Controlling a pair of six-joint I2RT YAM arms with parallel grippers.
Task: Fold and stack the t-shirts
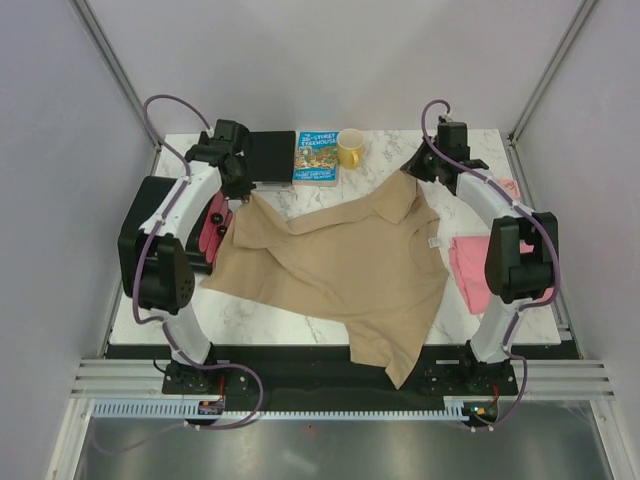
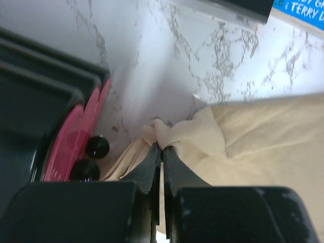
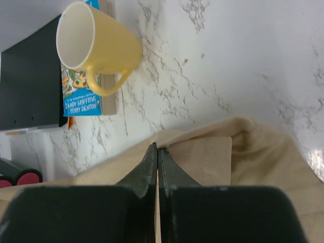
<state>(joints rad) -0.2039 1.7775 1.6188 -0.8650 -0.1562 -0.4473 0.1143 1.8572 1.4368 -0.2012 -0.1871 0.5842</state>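
Note:
The tan t-shirt [image 1: 350, 262] lies spread over the middle of the marble table, one part hanging over the near edge. Its small neck label [image 1: 434, 241] shows at the right. My left gripper [image 1: 240, 190] is shut on the shirt's far left corner [image 2: 167, 134]. My right gripper [image 1: 418, 170] is shut on the shirt's far right corner [image 3: 169, 137]. Both corners are pinched between closed jaws well above the table. The pink t-shirt [image 1: 472, 272] lies folded at the right, partly under my right arm.
A pink-and-black drawer box [image 1: 210, 228] stands at the left, also in the left wrist view [image 2: 66, 142]. A black box [image 1: 270, 155], a blue book [image 1: 317, 157] and a yellow mug [image 1: 350, 148] sit at the back; the mug [image 3: 96, 45] is close beyond my right gripper.

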